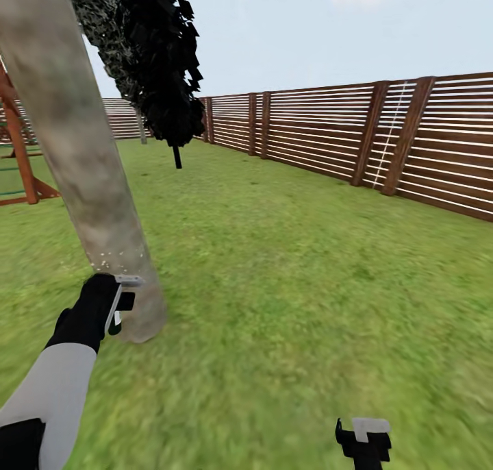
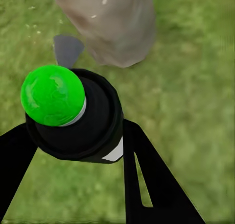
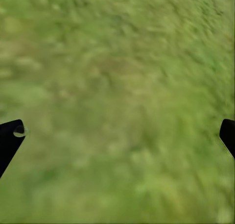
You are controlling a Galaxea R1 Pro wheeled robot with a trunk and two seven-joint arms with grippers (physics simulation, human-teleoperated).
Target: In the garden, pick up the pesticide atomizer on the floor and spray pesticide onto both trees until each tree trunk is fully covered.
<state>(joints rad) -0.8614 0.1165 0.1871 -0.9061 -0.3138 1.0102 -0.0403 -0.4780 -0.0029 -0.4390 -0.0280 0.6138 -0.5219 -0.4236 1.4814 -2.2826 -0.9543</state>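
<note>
Atomizer sits clamped between the left gripper's two black fingers, held low and right up against the foot of a thick mottled trunk. From the left wrist you look down on its bright green rounded end and the dark body beneath, with a sliver of pale label at the side; the trunk's base and the grass lie just beyond it. A band of small white spray droplets hangs in the air by the trunk a little above the gripper. The trunk leans across the left of the head view, and a near-black conifer stands further back behind it. Right gripper hangs low over open lawn, well apart from the trunk, its fingertips spread wide with nothing between them. A brown slatted fence runs along the far right, and a red-brown wooden frame stands at the left edge.
</note>
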